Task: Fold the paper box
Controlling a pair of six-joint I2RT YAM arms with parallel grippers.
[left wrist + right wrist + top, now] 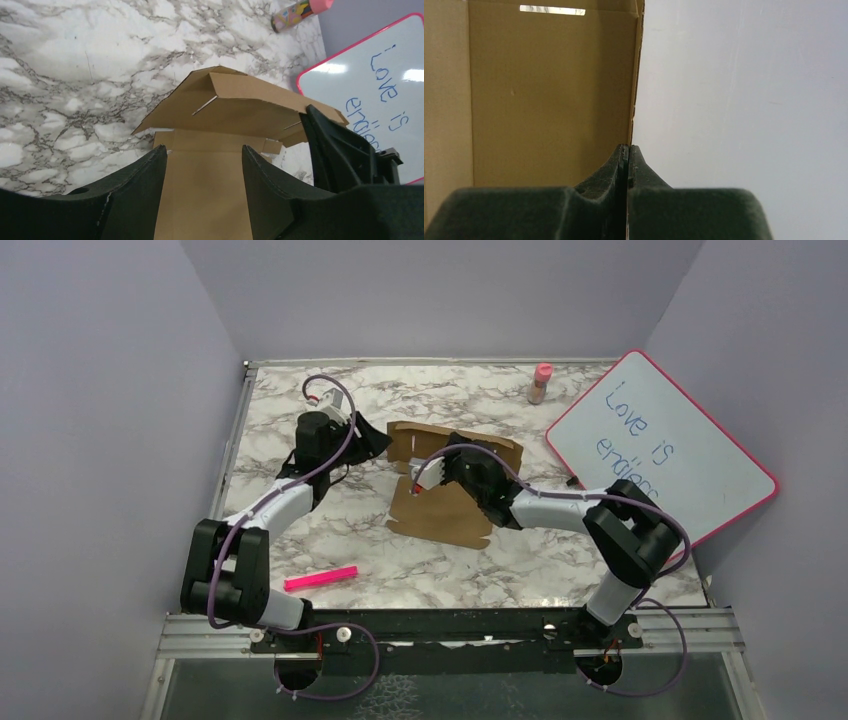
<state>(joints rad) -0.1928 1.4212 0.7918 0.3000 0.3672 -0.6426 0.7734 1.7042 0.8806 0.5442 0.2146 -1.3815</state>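
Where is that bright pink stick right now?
In the overhead view, the pink stick lies on the marble table, near its front edge on the left, beside the left arm.

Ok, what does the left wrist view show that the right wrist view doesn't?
Only the left wrist view: the marble table, the whiteboard, a pink-capped bottle and the open left gripper. Only the right wrist view: the right gripper close up, shut on a cardboard edge. Both: the box and some plain wall.
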